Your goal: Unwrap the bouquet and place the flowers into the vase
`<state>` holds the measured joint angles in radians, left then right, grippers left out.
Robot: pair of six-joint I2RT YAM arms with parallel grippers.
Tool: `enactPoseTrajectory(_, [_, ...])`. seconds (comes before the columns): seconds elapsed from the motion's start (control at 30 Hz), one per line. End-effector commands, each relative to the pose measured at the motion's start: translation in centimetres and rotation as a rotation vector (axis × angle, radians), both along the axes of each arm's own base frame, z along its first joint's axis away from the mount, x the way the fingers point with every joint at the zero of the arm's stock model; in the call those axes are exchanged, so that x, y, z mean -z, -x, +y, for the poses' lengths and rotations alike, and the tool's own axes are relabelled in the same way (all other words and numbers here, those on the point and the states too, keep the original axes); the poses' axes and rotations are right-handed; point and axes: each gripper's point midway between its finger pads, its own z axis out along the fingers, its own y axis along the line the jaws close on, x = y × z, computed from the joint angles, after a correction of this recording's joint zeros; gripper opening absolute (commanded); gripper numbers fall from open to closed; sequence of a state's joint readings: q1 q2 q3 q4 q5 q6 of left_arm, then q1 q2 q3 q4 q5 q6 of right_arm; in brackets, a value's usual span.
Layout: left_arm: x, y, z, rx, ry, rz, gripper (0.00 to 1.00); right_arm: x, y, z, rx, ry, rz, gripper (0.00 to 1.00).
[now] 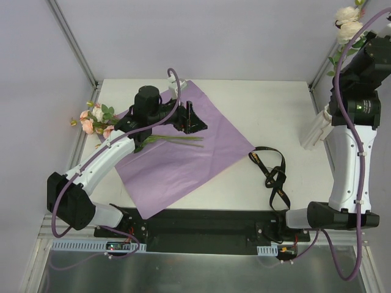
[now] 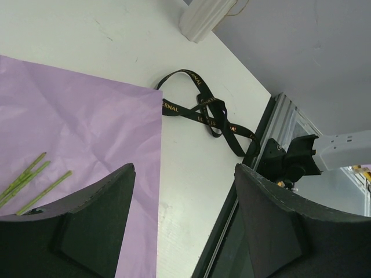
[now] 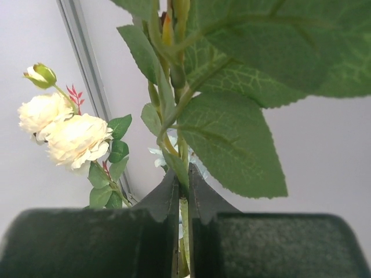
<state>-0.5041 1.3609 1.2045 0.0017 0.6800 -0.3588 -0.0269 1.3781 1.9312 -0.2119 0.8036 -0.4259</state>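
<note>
The bouquet is undone: its purple paper (image 1: 183, 152) lies flat on the table. Some flowers (image 1: 95, 119) with pink and cream blooms rest at the paper's left corner, their green stems (image 1: 177, 139) running right across the sheet. My left gripper (image 1: 190, 119) hovers open well above those stems; its wrist view shows the stem ends (image 2: 29, 182) beside its left finger (image 2: 87, 226). My right gripper (image 3: 182, 176) is raised at the far right, shut on a leafy green stem (image 3: 183, 200) carrying cream blooms (image 1: 348, 24). The ribbed white vase (image 1: 316, 129) stands by the right arm.
The black ribbon (image 1: 272, 171) lies loose on the white table (image 1: 263, 104) right of the paper, also visible as the ribbon (image 2: 203, 110) in the left wrist view. Metal frame posts (image 1: 73, 43) rise at the back corners. The black base rail (image 1: 201, 223) borders the near edge.
</note>
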Motion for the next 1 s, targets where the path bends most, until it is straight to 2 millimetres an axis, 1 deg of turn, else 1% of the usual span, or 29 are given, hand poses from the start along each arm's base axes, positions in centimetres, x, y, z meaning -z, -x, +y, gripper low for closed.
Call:
enactPoseTrajectory(0.0, [-0.8,0.1,-0.6,0.03,0.031,0.002,0.69,-5.0,3.4,-0.1,-0.005,0.004,-0.204,0.01])
enactPoseTrajectory(0.07, [-0.8,0.1,-0.5,0.029,0.031,0.002,0.68,-5.5,3.5,-0.1,-0.007,0.005,-0.214,0.01])
enactPoseTrajectory(0.2, [-0.6,0.0,-0.4,0.022,0.027,0.001,0.69,-5.8,2.8,0.1,-0.021,0.008,-0.217,0.01])
enactPoseTrajectory(0.27, [-0.5,-0.1,-0.4,0.019,0.026,0.005,0.69,-6.1,2.8,0.1,-0.025,0.006,-0.227,0.01])
enactPoseTrajectory(0.47, [-0.3,-0.3,-0.4,0.013,0.025,0.02,0.68,-5.3,1.9,0.2,-0.032,-0.007,-0.215,0.01])
enactPoseTrajectory(0.5, [-0.2,-0.4,-0.4,0.012,0.024,0.021,0.68,-4.7,1.4,0.1,-0.027,-0.009,-0.196,0.01])
enactPoseTrajectory(0.57, [-0.1,-0.5,-0.4,0.009,0.022,0.021,0.68,-4.3,1.2,0.1,-0.031,-0.011,-0.189,0.01])
enactPoseTrajectory(0.6, [0.0,-0.6,-0.3,0.006,0.021,0.022,0.68,-3.5,0.8,0.0,-0.025,-0.015,-0.173,0.01])
enactPoseTrajectory(0.7, [0.2,-0.6,-0.4,0.007,0.019,0.028,0.68,-2.6,0.6,-0.2,-0.018,-0.029,-0.169,0.01])
enactPoseTrajectory(0.73, [0.2,-0.6,-0.4,0.007,0.019,0.028,0.68,-1.7,0.1,-0.3,-0.017,-0.033,-0.149,0.01])
enactPoseTrajectory(0.8, [0.3,-0.7,-0.4,0.006,0.018,0.029,0.68,-1.2,-0.1,-0.5,-0.013,-0.039,-0.144,0.01])
enactPoseTrajectory(0.97, [0.6,-0.8,-0.4,0.005,0.014,0.041,0.68,1.0,-1.0,-1.2,0.007,-0.052,-0.103,0.01])
